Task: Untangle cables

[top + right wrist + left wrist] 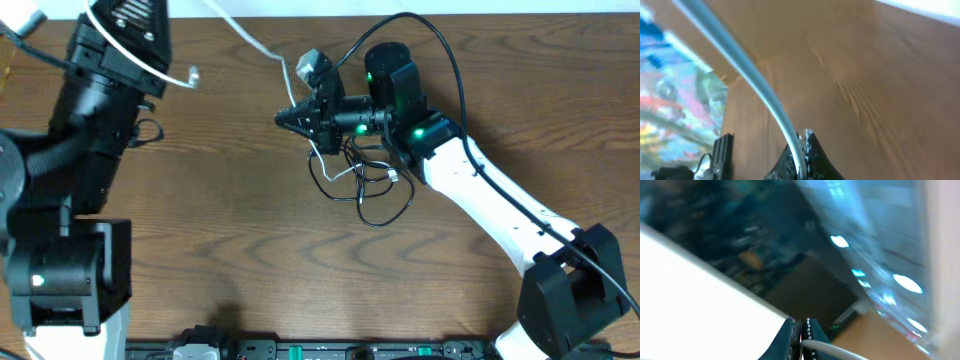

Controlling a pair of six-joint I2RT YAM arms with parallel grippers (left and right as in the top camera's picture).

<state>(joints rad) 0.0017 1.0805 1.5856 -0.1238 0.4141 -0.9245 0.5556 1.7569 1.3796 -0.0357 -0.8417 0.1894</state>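
With your left hand (801, 330) and right hand (802, 145) each clamped shut on the white cable (760, 85), which runs over the counter (220, 230) to its tangle with the black cable (378, 224) under the right arm, expect light, limp, slippery cord, best gripped near the knot.

The right arm (480, 195) is covered in white shells with black joints, and green lights (417, 132) are lit on it. A thick black cable (458, 70) is run along it. The left arm (90, 130) is mostly black. Dark, rough-faced fingers (815, 159) are seen.
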